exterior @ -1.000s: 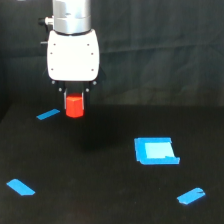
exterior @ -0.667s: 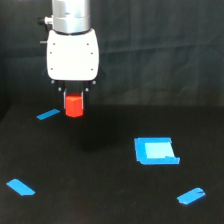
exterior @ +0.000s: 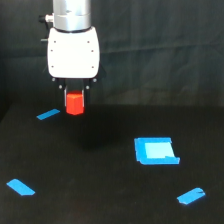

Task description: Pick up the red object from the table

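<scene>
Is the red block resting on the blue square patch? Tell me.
No: the red block is between the gripper fingers, well off to the exterior view's left of the blue square patch.

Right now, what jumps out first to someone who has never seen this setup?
The bright red object stands out, held between the fingers of the white gripper, above the black table. Next come the blue pieces: a square patch toward the exterior view's right and small strips near the edges.

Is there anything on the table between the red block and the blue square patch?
Nothing: the exterior view shows only bare black table between the red object, held in the gripper, and the blue square patch.
</scene>
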Robot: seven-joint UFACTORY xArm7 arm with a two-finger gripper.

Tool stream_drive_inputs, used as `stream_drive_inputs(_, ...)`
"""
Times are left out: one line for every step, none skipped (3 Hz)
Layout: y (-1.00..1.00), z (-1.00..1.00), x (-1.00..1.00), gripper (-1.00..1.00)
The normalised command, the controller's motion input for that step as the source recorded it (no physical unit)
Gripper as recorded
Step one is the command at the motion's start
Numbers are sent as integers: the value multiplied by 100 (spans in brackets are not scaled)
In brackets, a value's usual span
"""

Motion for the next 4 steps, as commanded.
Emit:
stream_drive_inputs(0,23,5,-100)
stream_drive_inputs(0,19,8,-99)
stream_drive_inputs(-11,5,3,-100)
stream_drive_inputs(-2,8,2,-100)
